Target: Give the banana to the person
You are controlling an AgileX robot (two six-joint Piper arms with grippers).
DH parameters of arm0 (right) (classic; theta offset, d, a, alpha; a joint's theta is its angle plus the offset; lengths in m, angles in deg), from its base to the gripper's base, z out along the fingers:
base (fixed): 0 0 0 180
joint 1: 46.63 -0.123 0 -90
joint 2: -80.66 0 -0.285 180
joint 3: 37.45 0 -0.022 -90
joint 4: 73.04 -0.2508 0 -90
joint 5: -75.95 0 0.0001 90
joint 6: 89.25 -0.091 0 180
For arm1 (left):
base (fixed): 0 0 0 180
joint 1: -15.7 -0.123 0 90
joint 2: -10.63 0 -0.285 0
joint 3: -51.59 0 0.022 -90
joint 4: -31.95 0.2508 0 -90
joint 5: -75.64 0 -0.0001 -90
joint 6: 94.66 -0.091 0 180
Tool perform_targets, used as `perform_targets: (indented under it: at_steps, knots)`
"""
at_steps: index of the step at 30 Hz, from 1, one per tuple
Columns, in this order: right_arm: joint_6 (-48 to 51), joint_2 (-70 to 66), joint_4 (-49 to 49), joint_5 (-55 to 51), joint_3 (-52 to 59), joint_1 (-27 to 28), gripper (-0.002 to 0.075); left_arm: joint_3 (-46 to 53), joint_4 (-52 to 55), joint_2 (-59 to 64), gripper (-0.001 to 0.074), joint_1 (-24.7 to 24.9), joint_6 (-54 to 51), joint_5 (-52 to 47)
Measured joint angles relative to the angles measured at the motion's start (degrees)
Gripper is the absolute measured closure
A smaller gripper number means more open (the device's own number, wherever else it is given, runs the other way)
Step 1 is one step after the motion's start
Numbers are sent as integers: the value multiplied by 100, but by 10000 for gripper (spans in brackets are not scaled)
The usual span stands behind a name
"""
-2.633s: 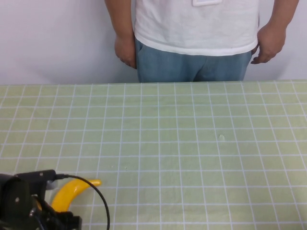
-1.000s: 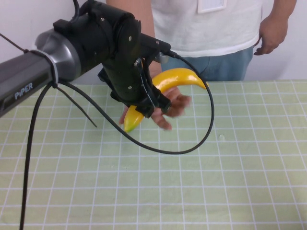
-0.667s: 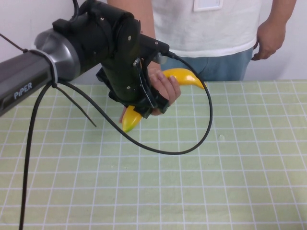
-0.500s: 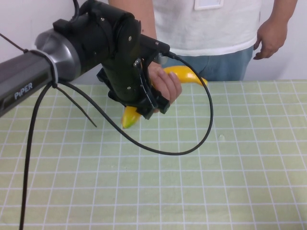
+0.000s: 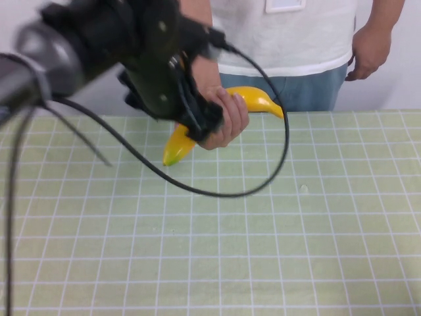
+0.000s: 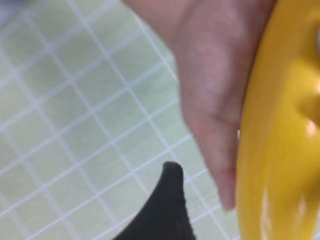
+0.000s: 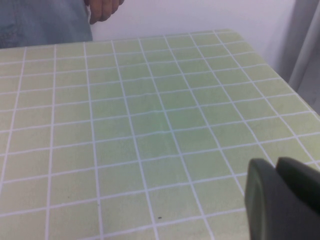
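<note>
The person [image 5: 289,39] stands behind the table in a white T-shirt and jeans. Their hand [image 5: 227,118] is closed round the middle of the yellow banana [image 5: 256,99], above the table's far edge; its greenish tip [image 5: 171,157] points down and left. My left gripper [image 5: 197,122] is right at that hand, its body blurred. In the left wrist view the banana [image 6: 280,150] fills one side, the person's fingers [image 6: 215,90] lie on it, and one black finger [image 6: 170,195] of the gripper stands apart from the banana. My right gripper [image 7: 276,167] is shut and empty, low over the table.
The green gridded table [image 5: 296,230] carries nothing else. A black cable [image 5: 263,178] loops from my left arm over the table. The person's other hand [image 5: 368,52] hangs at their side and also shows in the right wrist view [image 7: 102,9].
My left arm lifted the banana from the near left to the person. Their hand closed round it. In the last half second the arm shifted up and left while the banana stayed in the hand.
</note>
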Motion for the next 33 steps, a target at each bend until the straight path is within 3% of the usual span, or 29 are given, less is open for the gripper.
perform_targets:
  at_steps: [3, 5, 10, 13, 24, 33]
  knots:
    - [0, 0, 0, 0, 0, 0, 735, -8, 277, -444, 95, 0, 135, -156]
    - [0, 0, 0, 0, 0, 0, 735, -8, 449, -796, 159, 0, 228, -339]
    - [0, 0, 0, 0, 0, 0, 735, 118, 600, -1624, 590, 0, 285, -571]
    - [0, 0, 0, 0, 0, 0, 735, 547, 608, -2203, 688, 0, 379, -565]
    - [0, 0, 0, 0, 0, 0, 735, 2917, 648, -4272, 729, 0, 674, 413]
    - [0, 0, 0, 0, 0, 0, 735, 3144, 752, -4464, 730, 0, 763, -169]
